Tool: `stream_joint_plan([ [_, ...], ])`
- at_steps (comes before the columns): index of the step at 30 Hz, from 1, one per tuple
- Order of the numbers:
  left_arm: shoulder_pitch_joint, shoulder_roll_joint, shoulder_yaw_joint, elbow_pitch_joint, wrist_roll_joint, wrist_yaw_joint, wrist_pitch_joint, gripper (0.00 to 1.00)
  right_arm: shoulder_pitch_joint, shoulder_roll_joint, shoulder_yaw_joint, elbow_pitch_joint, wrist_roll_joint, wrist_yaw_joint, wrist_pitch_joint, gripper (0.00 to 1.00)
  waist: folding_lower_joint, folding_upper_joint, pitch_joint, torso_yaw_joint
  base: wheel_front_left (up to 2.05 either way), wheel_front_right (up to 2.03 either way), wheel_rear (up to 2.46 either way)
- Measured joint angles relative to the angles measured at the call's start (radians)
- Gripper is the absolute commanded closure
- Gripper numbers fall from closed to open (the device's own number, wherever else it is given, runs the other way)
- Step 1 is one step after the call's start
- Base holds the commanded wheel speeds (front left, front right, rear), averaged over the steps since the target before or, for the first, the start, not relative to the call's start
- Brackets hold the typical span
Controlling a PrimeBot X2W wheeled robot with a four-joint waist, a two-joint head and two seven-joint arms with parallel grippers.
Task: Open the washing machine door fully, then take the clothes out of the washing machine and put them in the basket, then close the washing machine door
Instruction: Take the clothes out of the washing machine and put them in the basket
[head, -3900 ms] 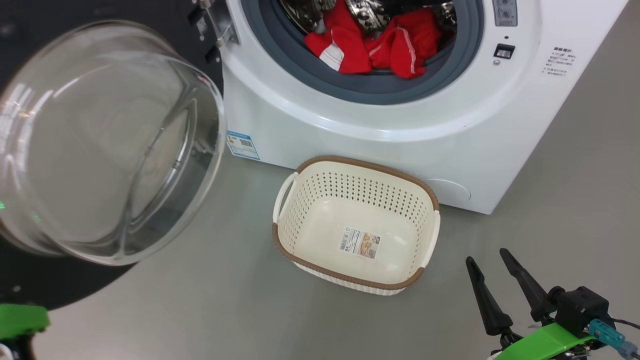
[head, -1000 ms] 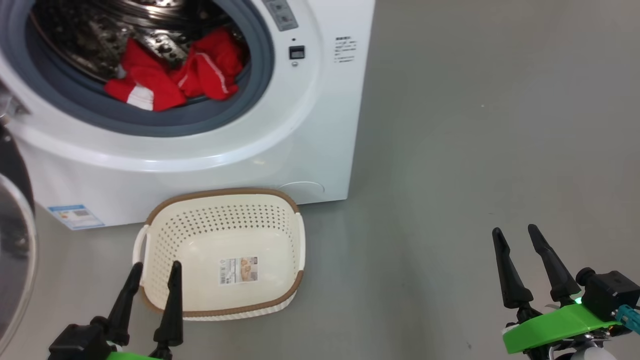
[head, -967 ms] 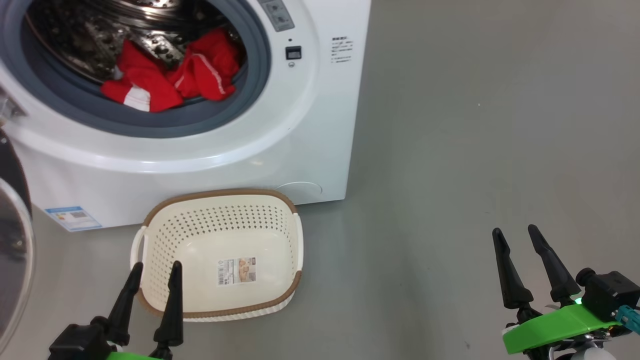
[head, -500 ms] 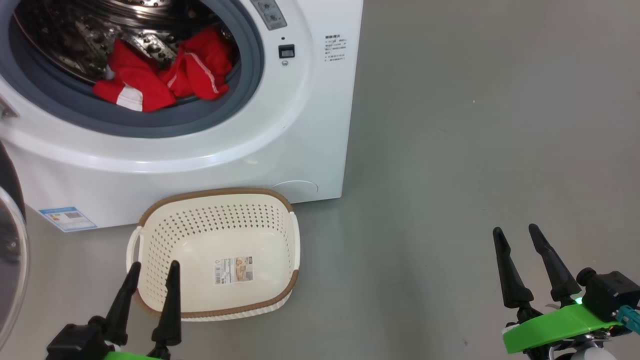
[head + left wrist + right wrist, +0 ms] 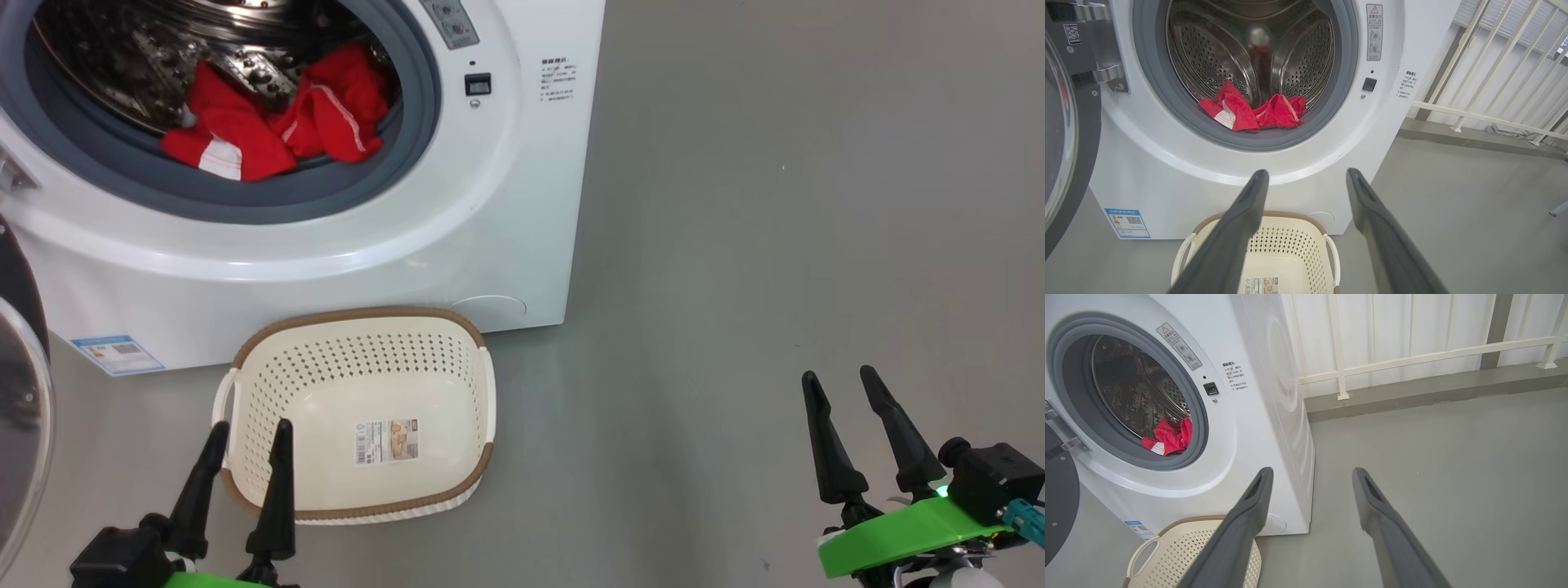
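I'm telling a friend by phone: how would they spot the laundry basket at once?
Find the big white washing machine with red clothes in its round opening. On the grey floor just in front of it sits the basket. Unlike the machine, it is cream plastic dotted with holes, with a brown rim and a label sticker on its empty bottom.

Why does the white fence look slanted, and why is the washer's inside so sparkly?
Left wrist view: the wide lens tilts the fence bars near the picture's edge, and the drum mirrors light in streaks. Head view: the drum's bumps glint as bright dots; the washer front has a soft shine. Right wrist view: the right end effector sits close to the lens, so it looks huge.
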Motion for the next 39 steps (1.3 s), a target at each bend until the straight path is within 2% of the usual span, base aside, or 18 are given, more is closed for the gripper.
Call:
stream_joint_plan([
  [16, -0.004, 0.008, 0.003, -0.001, 0.008, 0.0, 0.0, 0.0, -0.004, 0.004, 0.006, 0.0, 0.0, 0.0, 0.0, 0.0, 0.0, 0.0, 0.023, 0.009, 1.0, -1.0, 0.0],
  [34, -0.025, 0.003, 0.008, 0.045, 0.03, 0.0, 0.0, 0.0, -0.013, 0.007, 0.015, 0.0, 0.0, 0.0, 0.0, 0.0, 0.0, 0.0, 0.048, 0.007, 0.05, -0.05, 0.0],
  [39, -0.11, -0.003, 0.016, 0.101, 0.049, 0.0, 0.0, 0.0, -0.036, 0.012, 0.016, -0.001, 0.0, 0.0, 0.0, 0.0, 0.0, 0.0, 0.076, 0.002, 0.0, 0.0, 0.0],
])
